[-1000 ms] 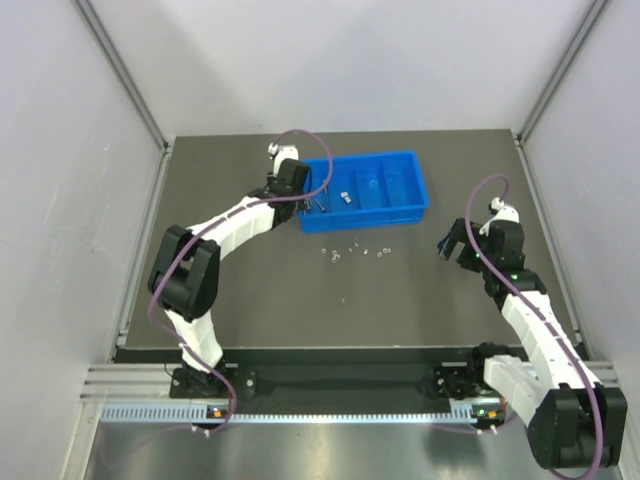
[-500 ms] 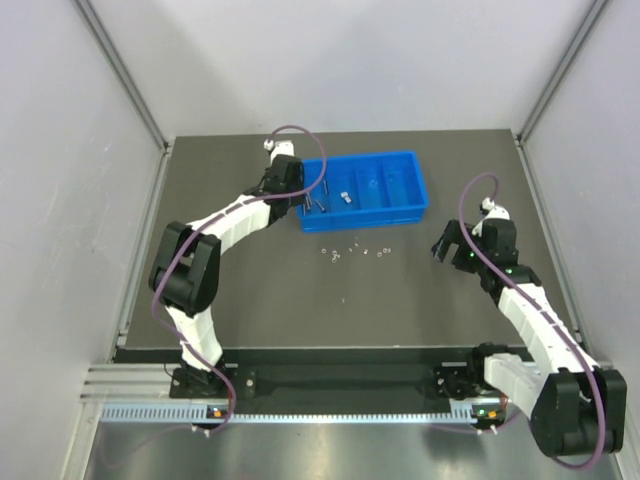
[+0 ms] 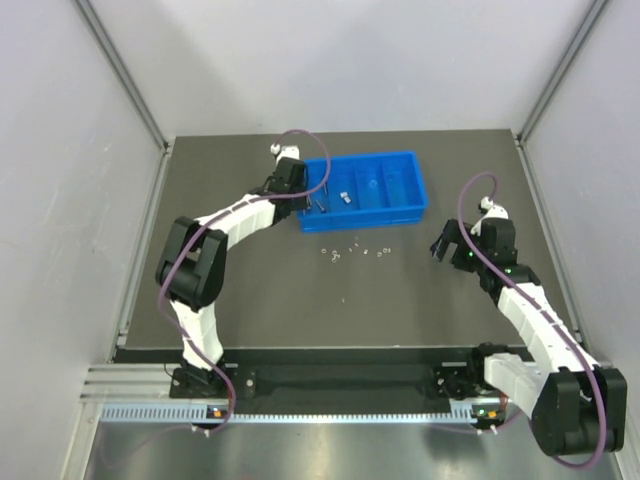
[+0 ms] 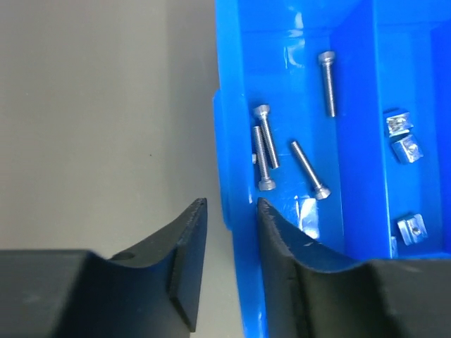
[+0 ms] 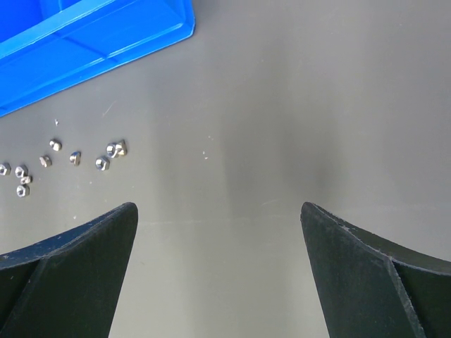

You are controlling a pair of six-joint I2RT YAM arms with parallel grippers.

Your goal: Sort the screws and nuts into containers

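Four screws (image 4: 263,156) lie in the end compartment of the blue tray (image 4: 229,70) (three nuts (image 4: 407,149) next door), the empty left gripper (image 4: 231,204) narrowly parted astride its wall, while the right gripper (image 5: 217,208) gapes wide, seemingly readied for loose nuts (image 5: 101,163) at its frame's left.

1. Robotics lab test cell.
2. Enclosure: plain grey wall panels (image 3: 60,200) on three sides, framed by aluminium profile posts (image 3: 120,68).
3. Matte grey tabletop (image 3: 400,300). Left arm (image 3: 230,225) and right arm (image 3: 530,320), white and black, are bolted to an aluminium rail (image 3: 120,380) at the near edge. Purple cable (image 3: 461,208) loops off each.
4. Blue compartmented parts tray (image 3: 370,218) on the tabletop, bench-bin type.
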